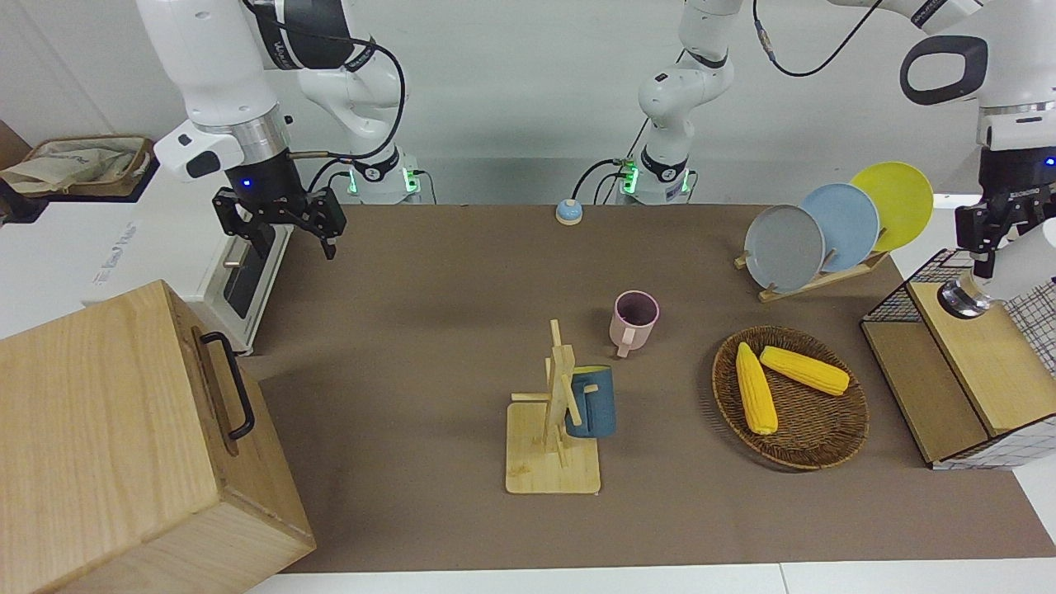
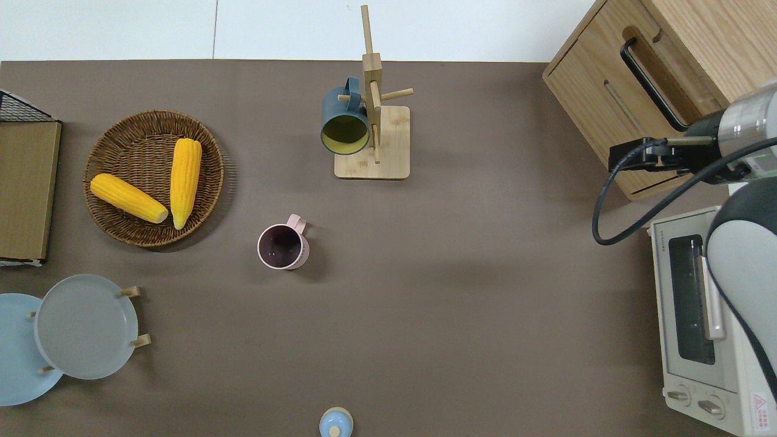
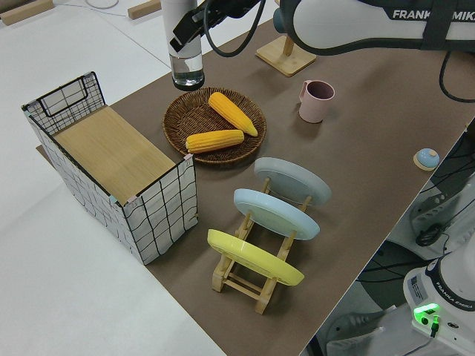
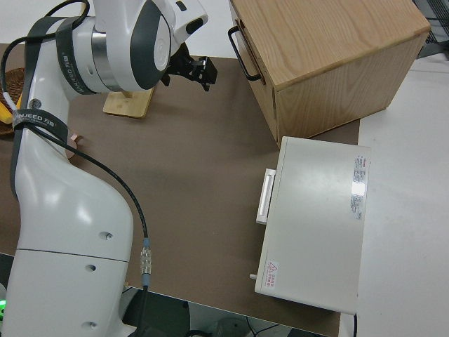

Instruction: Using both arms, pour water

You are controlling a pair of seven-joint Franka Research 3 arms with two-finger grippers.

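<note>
Glossy white plastic arms (image 1: 214,74), matt brown cloth worktop (image 1: 429,330), woven wicker basket (image 1: 813,429), smooth wooden cabinet (image 1: 115,445)

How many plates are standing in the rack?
3, upright in the wooden rack at the left arm's end: the grey plate farthest from the robots, the blue plate in the middle, the yellow plate nearest.

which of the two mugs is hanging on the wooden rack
The dark blue mug hangs on the wooden rack; the pink mug stands upright on the table, nearer to the robots.
</note>
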